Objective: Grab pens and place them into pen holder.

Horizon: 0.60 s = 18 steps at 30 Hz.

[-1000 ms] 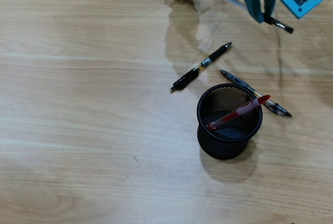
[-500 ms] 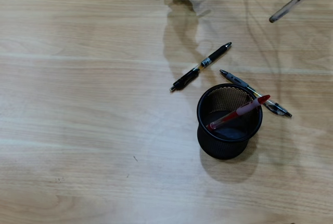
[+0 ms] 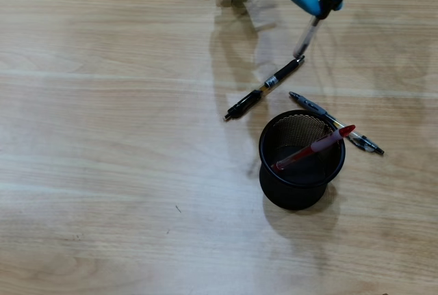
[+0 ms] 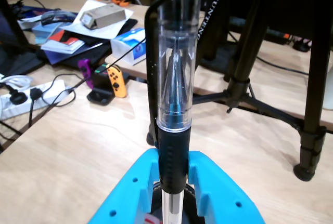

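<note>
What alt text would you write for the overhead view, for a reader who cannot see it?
At the top edge, the blue gripper holds a clear pen above a wooden table. A red pen leans inside the black mesh pen holder; a black pen and a grey-ended pen lie on the table beside it.

Table [image 3: 102, 172] is light wood with a pale streaky grain. Lower right of centre in the overhead view there's a black mesh cup [image 3: 301, 184], and a red pen [image 3: 315, 147] with a clear barrel leans in it. Just above it lies a black pen [image 3: 265, 87] with a yellowish band, and to the right a grey-and-clear pen [image 3: 333, 121] with dark ends. The claw [image 4: 171, 195] is bright blue, clamped on a clear pen [image 4: 174, 78] with a black grip and black clip.
</note>
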{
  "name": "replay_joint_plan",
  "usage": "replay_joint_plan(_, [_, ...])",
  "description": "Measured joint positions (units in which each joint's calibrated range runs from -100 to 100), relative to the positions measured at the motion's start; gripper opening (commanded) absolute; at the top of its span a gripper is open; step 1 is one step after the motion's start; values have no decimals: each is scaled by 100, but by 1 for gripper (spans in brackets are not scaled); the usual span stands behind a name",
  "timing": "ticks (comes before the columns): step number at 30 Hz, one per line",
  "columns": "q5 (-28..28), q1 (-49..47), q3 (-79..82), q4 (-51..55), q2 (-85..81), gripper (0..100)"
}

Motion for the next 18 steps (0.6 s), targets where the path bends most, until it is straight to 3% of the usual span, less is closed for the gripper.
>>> replay_joint_plan(4, [0,0,861,-993,0,2])
replay_joint_plan(6, [-26,-29,1783,-2089,0,2])
replay_joint_plan(14, [-177,-29,4179,-4773,17,2])
replay_joint_plan(18, [-177,-29,4472,-5274,255,2])
